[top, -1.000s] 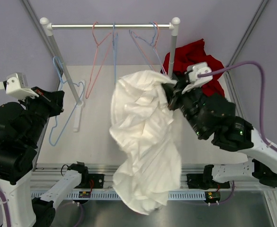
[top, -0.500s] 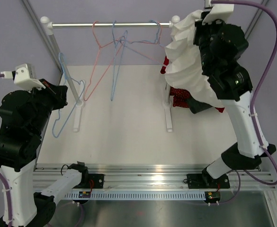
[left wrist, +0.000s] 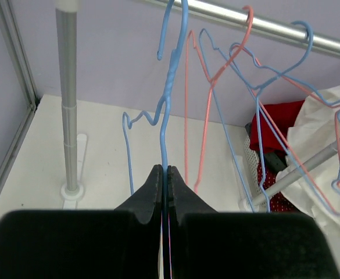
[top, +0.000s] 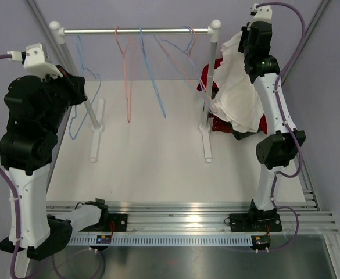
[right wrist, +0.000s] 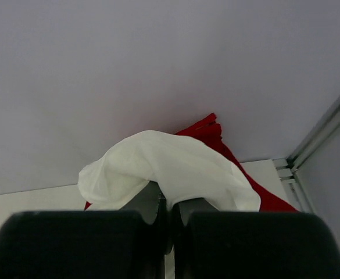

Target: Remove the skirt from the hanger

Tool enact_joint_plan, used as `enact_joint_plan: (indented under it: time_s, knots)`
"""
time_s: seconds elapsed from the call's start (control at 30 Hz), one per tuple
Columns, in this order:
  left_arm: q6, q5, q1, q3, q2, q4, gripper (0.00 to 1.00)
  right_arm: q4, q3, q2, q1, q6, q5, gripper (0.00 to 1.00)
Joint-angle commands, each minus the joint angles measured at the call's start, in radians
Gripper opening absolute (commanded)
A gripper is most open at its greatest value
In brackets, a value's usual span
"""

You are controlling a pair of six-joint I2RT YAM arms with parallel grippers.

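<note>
The white skirt (top: 239, 87) is off the hanger, at the back right, draped from my right gripper (top: 243, 42) down over a red clothes pile (top: 213, 72). In the right wrist view my right gripper (right wrist: 168, 200) is shut on a fold of the skirt (right wrist: 170, 165), close to the back wall. My left gripper (top: 77, 87) is raised at the left by the rack's left post. It is shut on the bare blue hanger (left wrist: 167, 99), gripping its wire where the jaws meet (left wrist: 165, 171). That hanger (top: 86, 110) carries no garment.
The clothes rack's rail (top: 135, 31) spans the back on two posts with feet on the white table. Pink (top: 127, 75) and blue (top: 155, 75) empty hangers swing from it. A white perforated basket (left wrist: 250, 168) holds red clothes behind the right post (top: 207, 99).
My right arm has swung the skirt from above the table's middle to the back right, over the red clothes. My left arm has risen with the blue hanger. The rail's hangers swing.
</note>
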Motion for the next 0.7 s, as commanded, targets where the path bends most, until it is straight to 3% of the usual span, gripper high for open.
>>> enact_joint_plan:
  time_s: [0.0,0.07,0.13,0.17,0.23,0.3,0.33,0.43,0.53,0.67]
  knots:
    - [0.039,-0.013,-0.002,0.118,0.078,0.120,0.00,0.113,0.057,0.092,-0.021,0.096,-0.127,0.00]
    - [0.047,-0.012,-0.002,0.170,0.145,0.128,0.00,0.042,0.106,0.136,-0.025,0.110,-0.133,0.00]
    - [0.056,-0.015,-0.002,0.230,0.203,0.136,0.00,0.013,0.050,0.140,-0.025,0.136,-0.139,0.01]
    - [0.062,-0.018,-0.002,0.244,0.222,0.139,0.00,0.016,0.012,0.128,-0.029,0.159,-0.151,0.07]
    - [0.076,-0.041,-0.002,0.260,0.246,0.159,0.00,0.055,-0.085,0.060,-0.029,0.183,-0.188,0.50]
    - [0.084,-0.047,-0.001,0.261,0.282,0.173,0.00,0.121,-0.289,-0.050,-0.030,0.212,-0.231,0.66]
    - [0.079,-0.049,-0.001,0.263,0.294,0.173,0.00,0.187,-0.428,-0.085,-0.029,0.225,-0.236,0.80]
    - [0.055,-0.038,-0.001,0.225,0.300,0.189,0.00,0.258,-0.597,-0.222,-0.029,0.263,-0.239,0.96]
    - [0.030,-0.039,-0.001,0.113,0.257,0.231,0.00,0.277,-0.795,-0.345,-0.029,0.292,-0.233,0.99]
    - [0.001,-0.039,-0.002,0.008,0.175,0.239,0.00,0.261,-0.912,-0.489,-0.029,0.308,-0.254,0.99]
